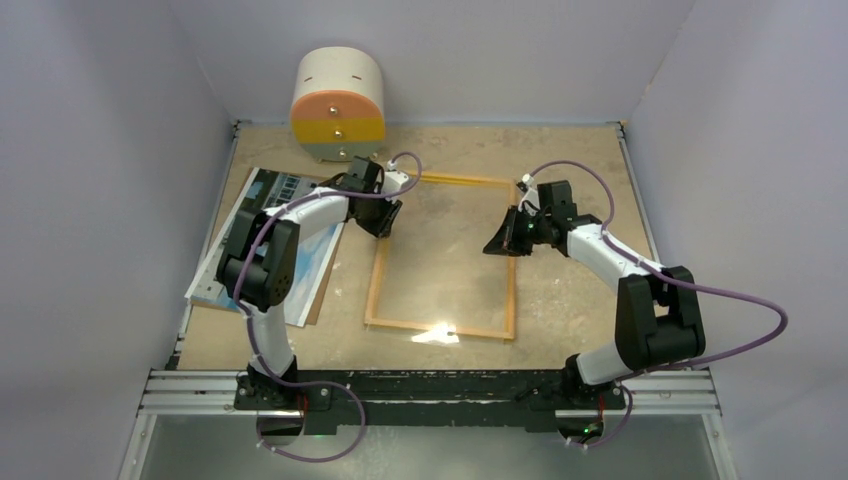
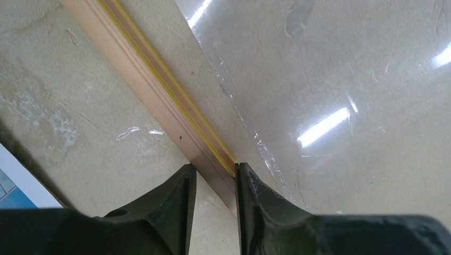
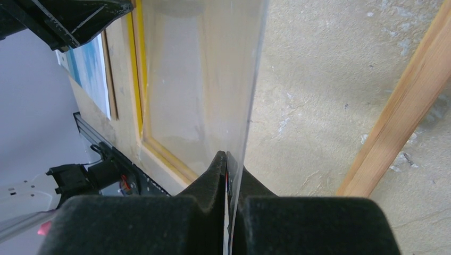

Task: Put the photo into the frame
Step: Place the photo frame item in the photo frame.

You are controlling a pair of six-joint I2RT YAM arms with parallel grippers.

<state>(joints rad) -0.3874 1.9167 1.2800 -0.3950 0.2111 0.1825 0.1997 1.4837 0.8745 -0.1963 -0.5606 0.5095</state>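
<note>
The frame [image 1: 440,328] lies flat on the table, wood-coloured side up, with a yellow edge. My left gripper [image 1: 385,222] sits on its left rail near the far corner. In the left wrist view the gripper [image 2: 215,172] is shut on the rail [image 2: 159,90]. A clear sheet [image 1: 445,250] lies inside the frame. My right gripper [image 1: 503,240] is shut on the sheet's right edge [image 3: 202,79] and holds that edge tilted up off the table; its own view shows the gripper [image 3: 227,159]. The photo [image 1: 262,190] lies face up at the left, partly under my left arm.
A brown backing sheet [image 1: 322,300] lies under the photo. A round white, orange and yellow drawer box [image 1: 338,105] stands at the back. Grey walls close in the table on three sides. The frame's right rail [image 3: 404,106] lies just right of my right gripper.
</note>
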